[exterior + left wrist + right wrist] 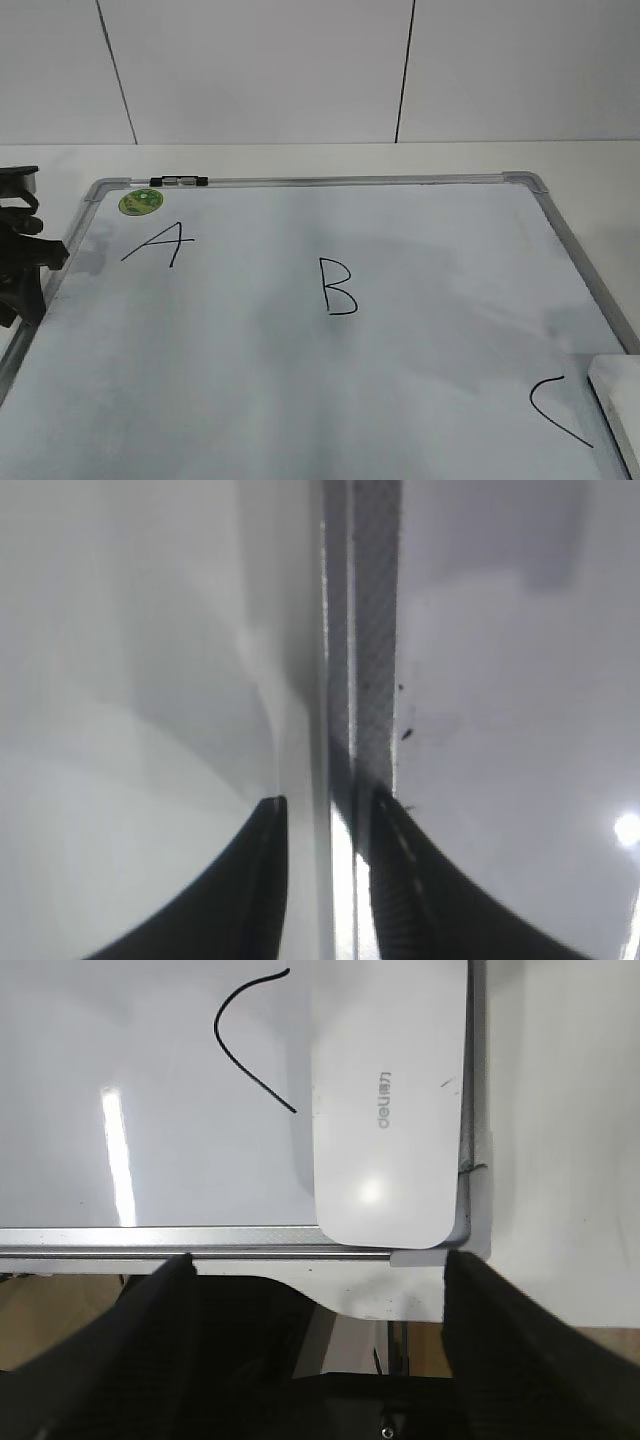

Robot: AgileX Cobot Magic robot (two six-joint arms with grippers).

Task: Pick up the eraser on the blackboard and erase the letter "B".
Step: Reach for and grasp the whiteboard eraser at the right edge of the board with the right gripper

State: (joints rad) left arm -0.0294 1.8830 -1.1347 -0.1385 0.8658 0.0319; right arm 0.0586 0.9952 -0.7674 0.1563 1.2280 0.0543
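The blackboard (250,400) lies flat on the table. The letter "B" (338,287) is in black near its middle. The white eraser (618,405) lies on the board's near right corner and is cut off by the edge of the exterior view. In the right wrist view the eraser (385,1100) lies just ahead of my right gripper (320,1258). That gripper is wide open and empty over the board's near frame. My left gripper (25,270) sits at the board's left edge. In the left wrist view its jaws (328,805) straddle the frame (375,630) with a narrow gap.
A slanted "A" (158,245) and a green sticker (140,202) are at the far left of the board. A curved "C" (560,410) lies beside the eraser and also shows in the right wrist view (245,1035). A small black clip (180,181) sits on the far frame. A white wall stands behind the table.
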